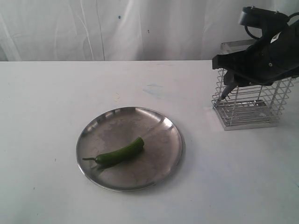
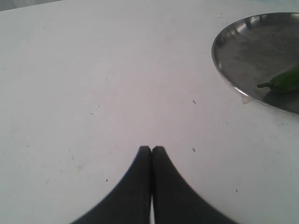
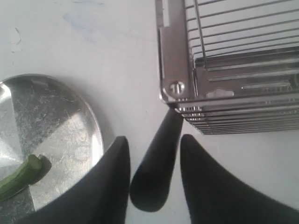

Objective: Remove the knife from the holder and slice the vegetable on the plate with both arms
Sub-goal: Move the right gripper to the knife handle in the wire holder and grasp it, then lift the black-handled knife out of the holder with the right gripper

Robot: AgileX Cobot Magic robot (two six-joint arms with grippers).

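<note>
Right gripper (image 3: 154, 149) straddles knife (image 3: 156, 163) handle at holder (image 3: 175, 70), fingers parted.

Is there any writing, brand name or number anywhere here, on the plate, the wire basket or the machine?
No readable text in any view.
Plate: only scuffs.
Wire basket: bare metal, no brand.
Right gripper: plain black.
Left gripper: plain black.

White table (image 1: 42, 102) with steel plate (image 1: 161, 161) centre, wire holder (image 1: 247, 109) at right rear.
</note>
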